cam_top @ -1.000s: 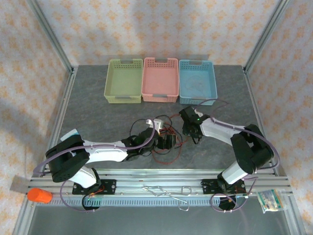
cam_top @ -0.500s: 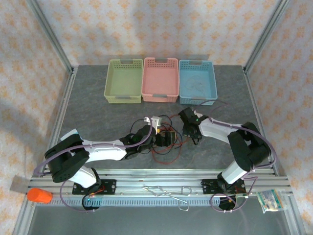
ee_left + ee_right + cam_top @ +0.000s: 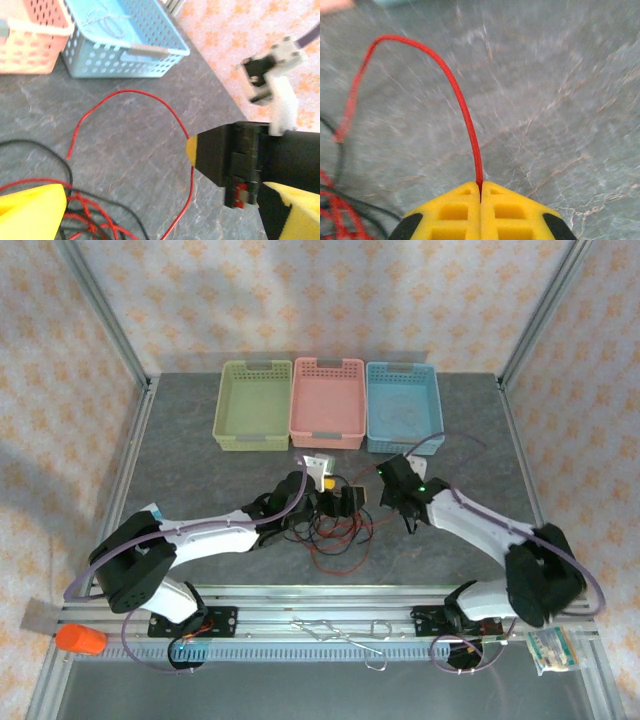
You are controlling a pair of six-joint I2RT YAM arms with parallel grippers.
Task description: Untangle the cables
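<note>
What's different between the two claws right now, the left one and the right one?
The left gripper stands wide open; the right gripper is shut. The left gripper holds nothing; the right gripper pinches the red cable between its fingers. The left gripper sits by the tangle of red and black cables; the right gripper is off to its side, over bare table. Both have yellow fingers.

The worktop [image 3: 200, 480] is matt grey with faint stone-like veining. The baskets [image 3: 325, 440] are perforated pastel plastic. The red cable [image 3: 462, 107] has a braided sheath. The right gripper [image 3: 480, 192] has jaws of matt yellow moulded plastic. The rail [image 3: 320, 602] along the near edge is bare ribbed metal.
</note>
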